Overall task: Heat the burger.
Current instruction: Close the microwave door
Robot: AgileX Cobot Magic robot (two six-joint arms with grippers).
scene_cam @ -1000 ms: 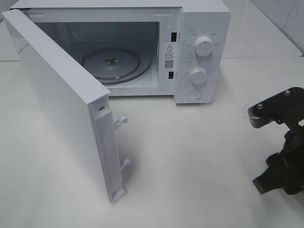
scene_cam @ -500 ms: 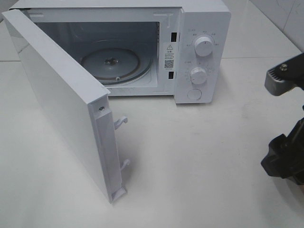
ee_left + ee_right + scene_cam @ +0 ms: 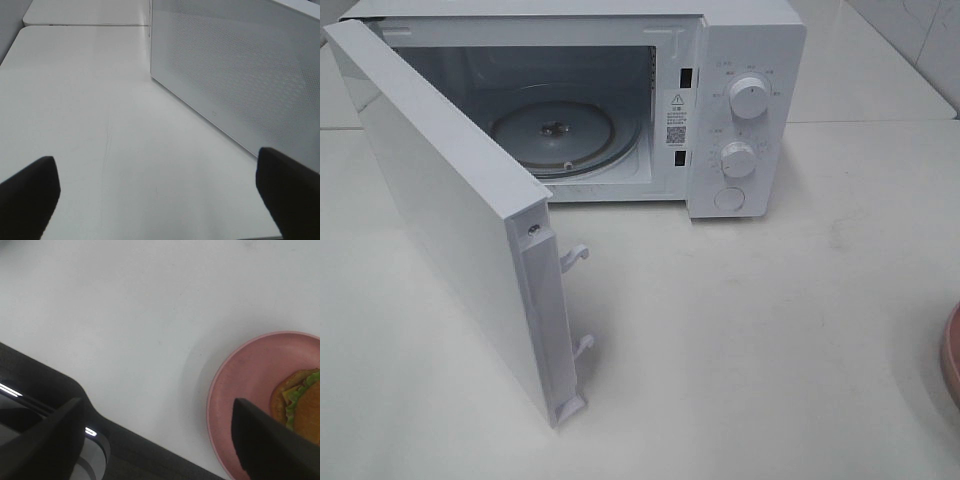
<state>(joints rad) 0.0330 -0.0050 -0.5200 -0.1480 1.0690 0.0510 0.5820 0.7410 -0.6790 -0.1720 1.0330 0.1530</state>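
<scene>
**Right arm gone from the overhead view; burger waits on the plate**

Gone from the high view is the right arm, which stood at the right edge a second ago; a sliver of the pink plate (image 3: 953,355) now shows there.

Writing: the microwave (image 3: 745,40) carries a warning sticker (image 3: 676,115) with a triangle sign and a square code on the frame beside the cavity, its text too small to read. Small markings ring the upper knob (image 3: 749,97) and lower knob (image 3: 737,159), also unreadable.

The door (image 3: 450,215) stands swung out to the near left; the glass turntable (image 3: 555,130) is bare.

Right gripper (image 3: 160,432): the wrist view shows its fingers (image 3: 45,440) spread wide, nothing between them, over the table (image 3: 770,330). The burger (image 3: 300,402) sits on the plate just beside one finger, not touched.

Left gripper (image 3: 160,195): fingers (image 3: 27,197) spread wide, holding nothing, low over the table near the door's perforated outer face.
</scene>
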